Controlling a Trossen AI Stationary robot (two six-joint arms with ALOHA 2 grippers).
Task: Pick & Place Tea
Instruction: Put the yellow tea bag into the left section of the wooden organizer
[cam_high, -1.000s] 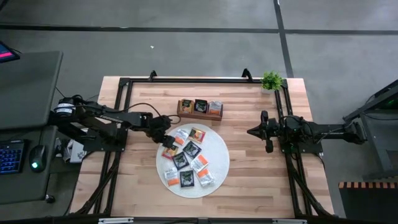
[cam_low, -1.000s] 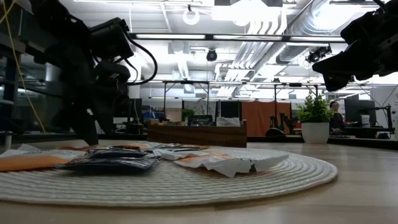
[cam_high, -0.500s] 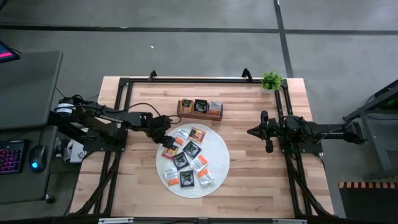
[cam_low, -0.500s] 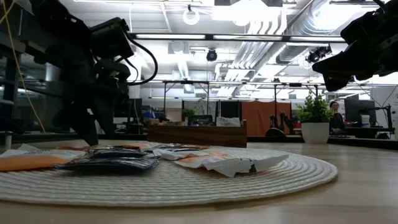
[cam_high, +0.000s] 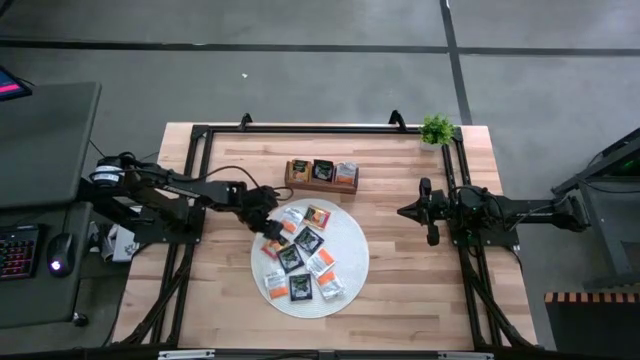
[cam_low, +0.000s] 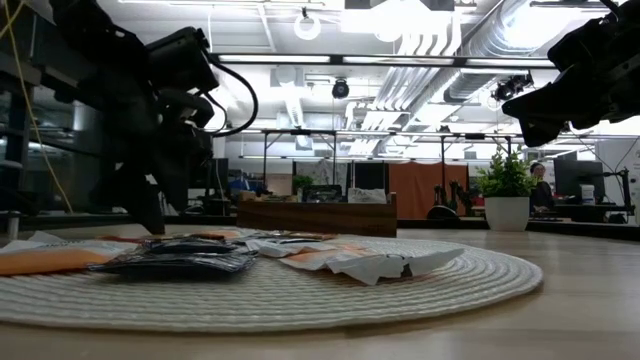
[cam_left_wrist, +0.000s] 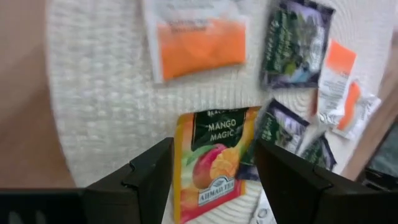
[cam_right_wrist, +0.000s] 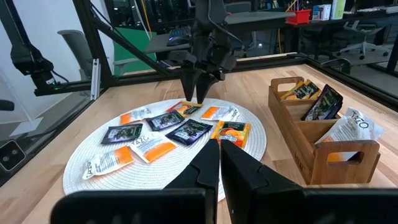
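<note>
- the left gripper (cam_high: 270, 231) is hanging over the left edge of the round white mat (cam_high: 350, 275), its fingers (cam_left_wrist: 140, 177) standing apart on either side of an orange mango tea sachet (cam_left_wrist: 211, 163); whether they are touching it cannot be told.
- the other tea sachets (cam_high: 300, 262) are lying spread across the mat, with a few standing in the wooden tray (cam_high: 321, 185) just beyond it.
- the right gripper (cam_high: 404, 212) is waiting well off to the right, fingers pressed together, carrying nothing.

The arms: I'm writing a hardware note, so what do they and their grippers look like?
Both arms are dark and slim. The left gripper has two broad black fingers with angular faces; a black cable loops over its arm. The right gripper has two black wedge-shaped fingers.
</note>
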